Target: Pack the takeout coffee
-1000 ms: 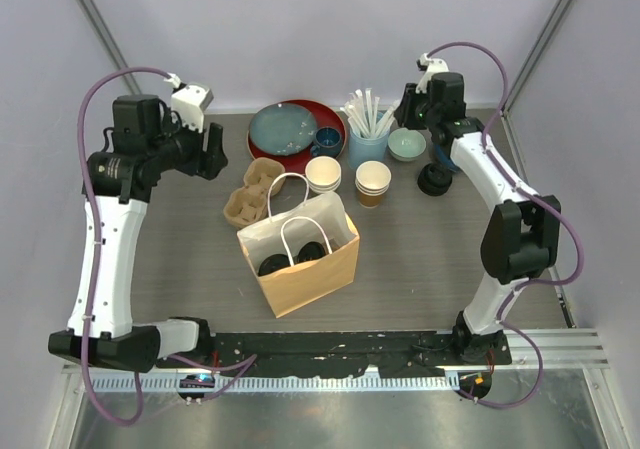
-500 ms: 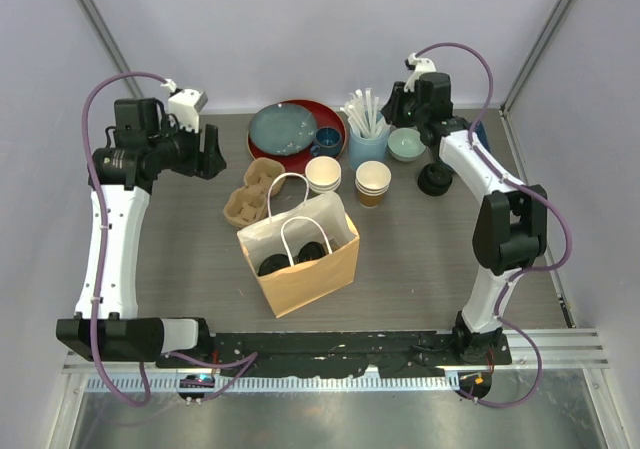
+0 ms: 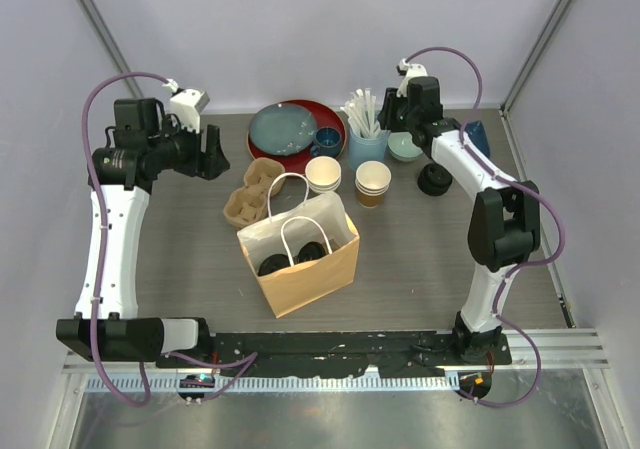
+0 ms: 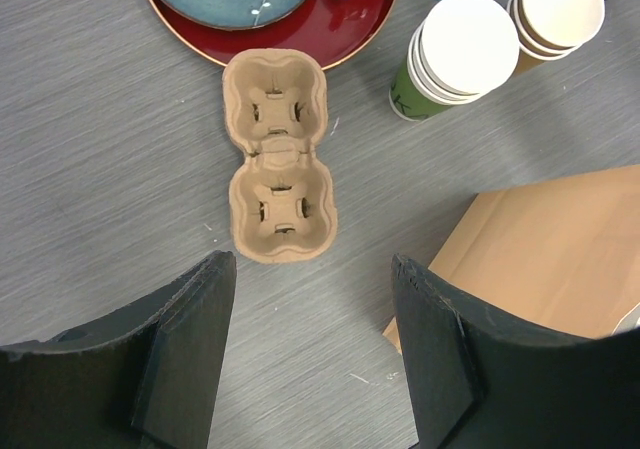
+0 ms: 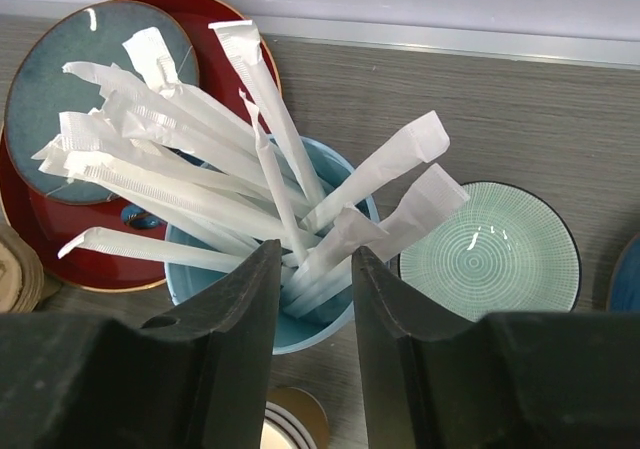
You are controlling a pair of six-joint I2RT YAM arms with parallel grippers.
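Observation:
Two black-lidded cups [image 3: 275,265] [image 3: 312,251] stand inside the open brown paper bag [image 3: 305,274]; only their lids show, so I cannot tell green from brown. My left gripper [image 3: 212,154] is open and empty, held above the table left of the cardboard cup carrier [image 3: 250,191]. In the left wrist view the gripper [image 4: 308,269] has the carrier [image 4: 277,159] ahead and the bag [image 4: 540,249] to the right. My right gripper [image 5: 315,259] is open, its jaws a narrow gap apart, just above the blue cup [image 5: 310,334] of white straws [image 5: 250,149].
Lidless cup stacks, green [image 3: 323,176] and brown [image 3: 372,183], stand behind the bag. A red tray [image 3: 335,129] with a blue plate [image 3: 280,129] is at the back. A green bowl [image 3: 405,146] and a black lid stack [image 3: 433,179] sit at the right.
My right gripper has swung left from over the green bowl to over the straw cup. My left arm shifted slightly and now holds still.

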